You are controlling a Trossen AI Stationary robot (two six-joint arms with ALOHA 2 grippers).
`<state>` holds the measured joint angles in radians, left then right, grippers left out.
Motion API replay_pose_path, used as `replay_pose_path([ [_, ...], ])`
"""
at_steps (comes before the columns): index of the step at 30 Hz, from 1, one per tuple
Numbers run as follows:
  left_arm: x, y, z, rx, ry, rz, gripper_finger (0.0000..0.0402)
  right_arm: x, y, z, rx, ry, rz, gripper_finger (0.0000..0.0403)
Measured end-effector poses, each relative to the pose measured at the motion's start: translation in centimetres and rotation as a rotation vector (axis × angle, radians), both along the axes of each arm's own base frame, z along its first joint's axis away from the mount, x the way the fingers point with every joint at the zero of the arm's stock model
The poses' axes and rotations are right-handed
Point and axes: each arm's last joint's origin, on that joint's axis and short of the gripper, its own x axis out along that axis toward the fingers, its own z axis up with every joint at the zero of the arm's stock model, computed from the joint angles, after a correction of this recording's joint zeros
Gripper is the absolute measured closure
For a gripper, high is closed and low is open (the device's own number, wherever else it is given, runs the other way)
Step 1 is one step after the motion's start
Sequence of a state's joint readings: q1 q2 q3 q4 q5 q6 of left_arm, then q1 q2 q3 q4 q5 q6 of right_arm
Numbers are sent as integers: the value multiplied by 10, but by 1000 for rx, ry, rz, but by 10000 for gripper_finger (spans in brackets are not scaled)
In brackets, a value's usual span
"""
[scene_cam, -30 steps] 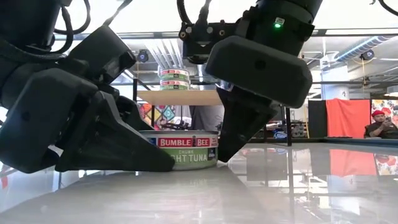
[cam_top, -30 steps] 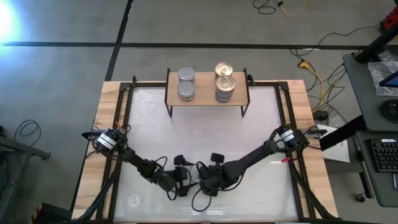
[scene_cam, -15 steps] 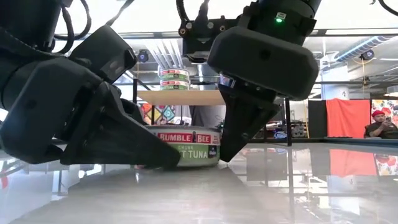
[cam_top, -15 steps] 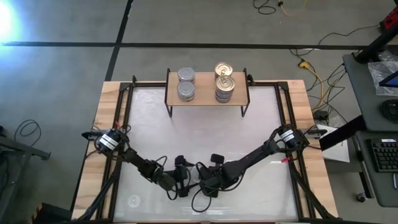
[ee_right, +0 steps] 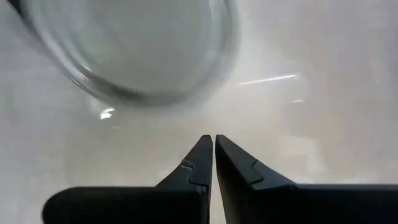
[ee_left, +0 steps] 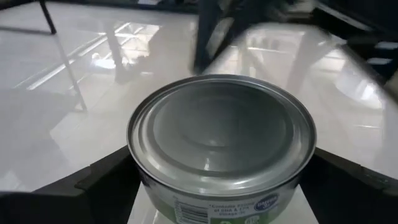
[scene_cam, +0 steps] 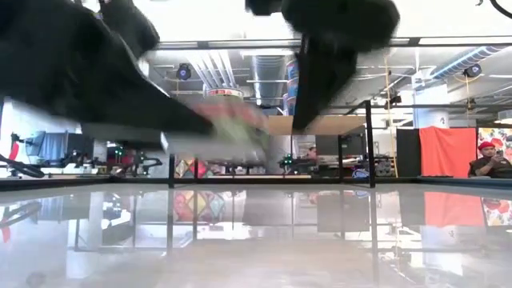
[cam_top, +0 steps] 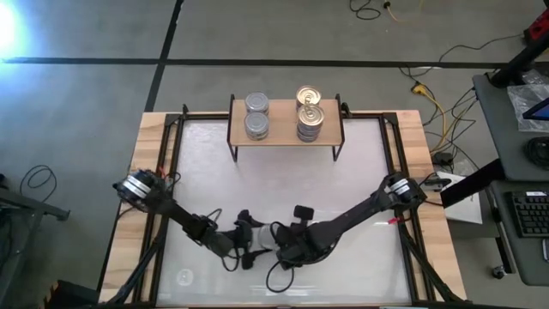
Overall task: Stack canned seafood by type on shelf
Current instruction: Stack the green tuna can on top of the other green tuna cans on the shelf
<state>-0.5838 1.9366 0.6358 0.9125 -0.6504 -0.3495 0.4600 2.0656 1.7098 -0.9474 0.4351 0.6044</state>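
High view, straight down: a white table (cam_top: 360, 172) with wooden edges holds a small light-wood shelf (cam_top: 283, 135) at its 12 o'clock edge. Four stacks of tins sit on the shelf in two pairs: silver-grey topped tins (cam_top: 256, 115) toward the shelf's 9 o'clock end, gold pull-ring tins (cam_top: 309, 110) toward its 3 o'clock end. In each pair one stack is placed behind the other. Both dark arms reach in toward the table's 6 o'clock edge and meet near its middle. The left gripper (cam_top: 249, 246) holds a silver-topped tin (cam_top: 261, 241) between its fingers; the left wrist view shows that tin (ee_left: 222, 144) close up, upright, with a plain grey lid and a green-and-white label, a dark finger (ee_left: 102, 180) pressed to one side and the other finger (ee_left: 348, 180) to the opposite side. In the low view the held tin (scene_cam: 232, 128) is a blur lifted clear above the glossy table surface (scene_cam: 256, 232), with the left gripper (scene_cam: 160, 120) dark to its left. The right gripper (cam_top: 287, 249) sits just beside the left one, toward 3 o'clock. In the right wrist view its two fingertips (ee_right: 202, 158) are pressed together, pinching nothing, and a blurred round tin (ee_right: 134, 50) lies just beyond them. In the low view, a person in a red cap (scene_cam: 488, 160) sits far back at 3 o'clock.
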Motion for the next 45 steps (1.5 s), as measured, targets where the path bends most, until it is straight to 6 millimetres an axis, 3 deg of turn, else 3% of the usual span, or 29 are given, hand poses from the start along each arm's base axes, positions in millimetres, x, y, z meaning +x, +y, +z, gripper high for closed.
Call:
replay_pose_path([
  [7,-39,36,74,79,-113,-112,45,-15,-4,99,-199,-165,30,390],
  [11,-54,74,110,136,-135,-133,45,-11,-18,134,-352,-255,84,390],
  [18,-71,139,170,229,-154,-175,45,11,-60,164,-461,-299,208,392],
  [27,-86,223,218,273,-117,-295,45,26,-136,209,-472,-467,308,394],
  [33,-89,296,238,264,-111,-286,44,33,-188,214,-414,-534,334,394],
  [37,-84,336,233,217,-85,-286,43,33,-216,216,-440,-535,291,394],
  [45,-66,381,217,172,-11,-337,43,30,-268,209,-416,-531,299,394],
])
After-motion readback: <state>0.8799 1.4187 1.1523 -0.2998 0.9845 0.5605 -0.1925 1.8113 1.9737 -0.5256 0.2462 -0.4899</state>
